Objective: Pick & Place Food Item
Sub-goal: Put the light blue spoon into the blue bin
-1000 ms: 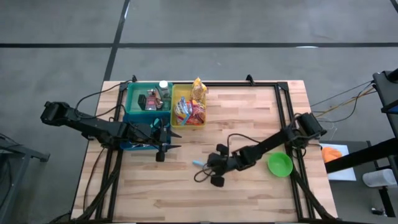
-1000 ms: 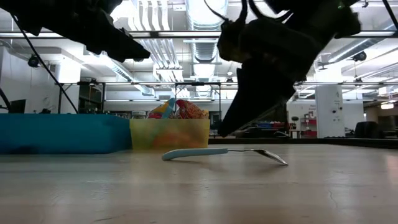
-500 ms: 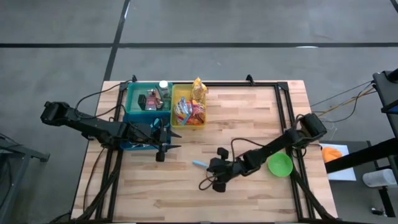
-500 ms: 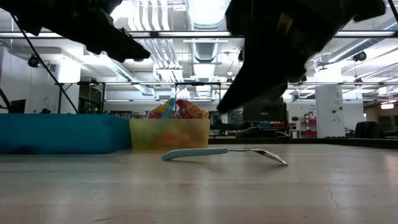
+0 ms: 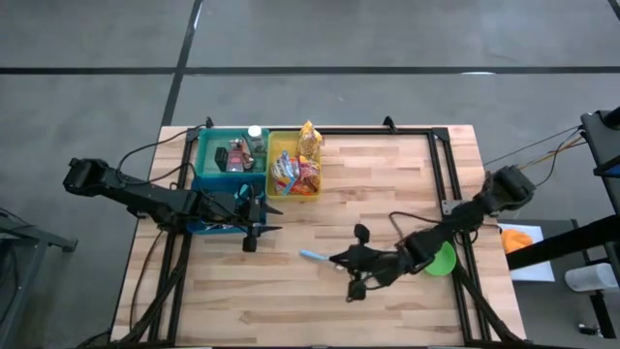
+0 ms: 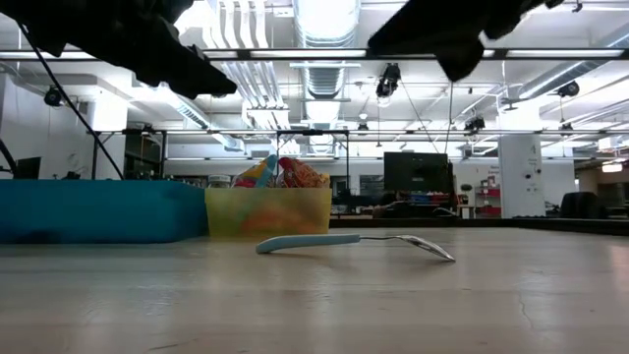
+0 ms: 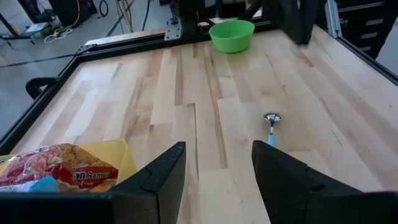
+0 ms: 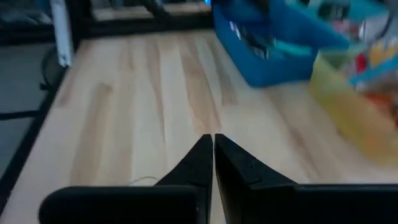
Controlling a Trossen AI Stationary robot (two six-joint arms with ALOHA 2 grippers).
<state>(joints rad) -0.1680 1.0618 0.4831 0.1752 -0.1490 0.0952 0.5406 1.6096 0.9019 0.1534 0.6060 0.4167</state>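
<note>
Colourful food packets fill a yellow bin at the far left of the table; a ramen packet shows in the left wrist view. My left gripper hovers open just beside that bin, with nothing between its fingers. A blue-handled spoon lies flat on the wood mid-table. My right gripper is shut and empty, raised above the table beside the spoon's bowl end, pointing toward the bins.
A teal bin with small items stands left of the yellow one. A green bowl sits near the right edge, partly under my right arm. A black frame borders the table. Bare wood lies between the bins and the bowl.
My right gripper has risen away from the spoon, drawn back a little toward the table's right and near edges, and turned, staying shut. The spoon has kept its place on the table.
</note>
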